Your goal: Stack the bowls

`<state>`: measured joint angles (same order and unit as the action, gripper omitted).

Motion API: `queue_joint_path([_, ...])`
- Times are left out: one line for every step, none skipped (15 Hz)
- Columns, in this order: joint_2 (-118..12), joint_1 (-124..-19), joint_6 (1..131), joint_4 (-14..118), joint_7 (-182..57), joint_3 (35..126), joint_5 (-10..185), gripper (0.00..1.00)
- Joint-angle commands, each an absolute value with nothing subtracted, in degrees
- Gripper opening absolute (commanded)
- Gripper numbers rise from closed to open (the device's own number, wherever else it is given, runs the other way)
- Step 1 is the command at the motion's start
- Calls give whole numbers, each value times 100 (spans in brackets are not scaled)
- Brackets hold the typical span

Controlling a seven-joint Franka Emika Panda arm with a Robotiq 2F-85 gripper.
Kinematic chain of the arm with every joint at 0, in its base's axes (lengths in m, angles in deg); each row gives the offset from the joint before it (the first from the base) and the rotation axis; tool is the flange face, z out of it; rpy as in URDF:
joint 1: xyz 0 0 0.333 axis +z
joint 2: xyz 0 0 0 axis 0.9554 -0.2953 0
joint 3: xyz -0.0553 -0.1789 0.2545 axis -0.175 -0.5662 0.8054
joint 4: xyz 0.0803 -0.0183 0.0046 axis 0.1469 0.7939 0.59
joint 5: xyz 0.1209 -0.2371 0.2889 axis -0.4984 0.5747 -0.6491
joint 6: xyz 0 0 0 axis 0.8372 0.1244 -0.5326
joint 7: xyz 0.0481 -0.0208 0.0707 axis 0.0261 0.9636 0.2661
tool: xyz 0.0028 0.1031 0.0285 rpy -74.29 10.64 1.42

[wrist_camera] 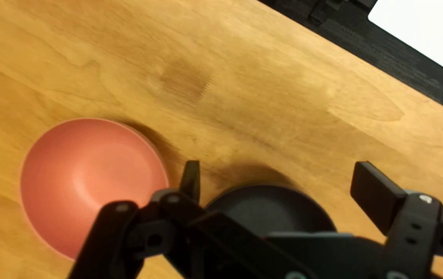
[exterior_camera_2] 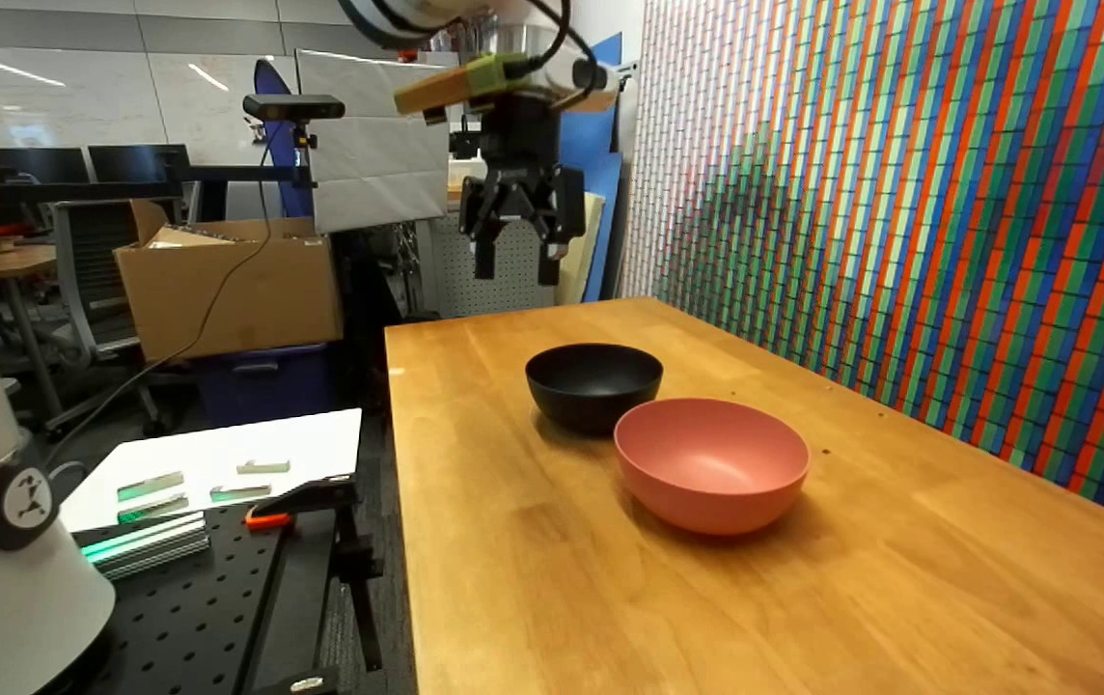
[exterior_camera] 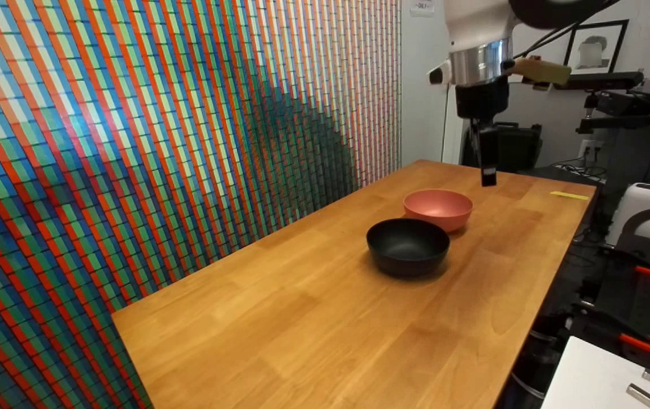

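Observation:
The black bowl (exterior_camera: 408, 250) stands upright on the wooden table (exterior_camera: 257, 335). The salmon-red bowl (exterior_camera: 438, 207) stands upright close beside it. Both also show in an exterior view, the black bowl (exterior_camera_2: 593, 391) behind the salmon-red bowl (exterior_camera_2: 711, 463). My gripper (exterior_camera_2: 516, 275) is open and empty, well above the table. It also shows in an exterior view (exterior_camera: 488, 180). In the wrist view the black bowl (wrist_camera: 260, 205) shows between the spread fingers (wrist_camera: 275, 172), its lower part hidden by the gripper body. The salmon-red bowl (wrist_camera: 90, 178) lies to the left, its lower right edge partly covered by the left finger.
A wall with coloured stripes (exterior_camera: 160, 142) runs along one long side of the table. A yellow strip (exterior_camera: 569, 195) lies near the table's far corner. A white board (exterior_camera_2: 224, 454) with metal pieces lies on a black bench beside the table.

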<state>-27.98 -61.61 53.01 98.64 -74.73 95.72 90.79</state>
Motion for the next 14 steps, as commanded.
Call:
queue_joint_path([-3490,-5885,5657,9807,-6764,10049,9953,100])
queue_joint_path([-3645,-5809,5737,9827,-6549,10137,10280,100])
queue_joint_path([-3774,-5740,5859,9864,-6308,10198,10682,100])
queue_joint_path([-3900,-5674,5951,9877,-6098,10224,11040,100])
queue_joint_path([-4050,-5609,6056,9878,-5860,10223,11437,100])
queue_joint_path([-4195,-5551,6133,9855,-5653,10196,11782,100])
queue_joint_path([-4359,-5503,6208,9805,-5493,10156,12073,100])
queue_joint_path([-4497,-5461,6281,9766,-5328,10119,12353,100])
queue_joint_path([-4660,-5431,6373,9713,-5218,10091,12584,100])
queue_joint_path([-4795,-5400,6438,9665,-5144,10075,12786,100])
queue_joint_path([-4907,-5380,6536,9632,-5151,10073,12910,100])
queue_joint_path([-5016,-5369,6630,9597,-5195,10071,12985,100])
queue_joint_path([-5134,-5356,6726,9548,-5253,10071,13039,100])
queue_joint_path([-5242,-5345,6797,9493,-5320,10063,13071,100])
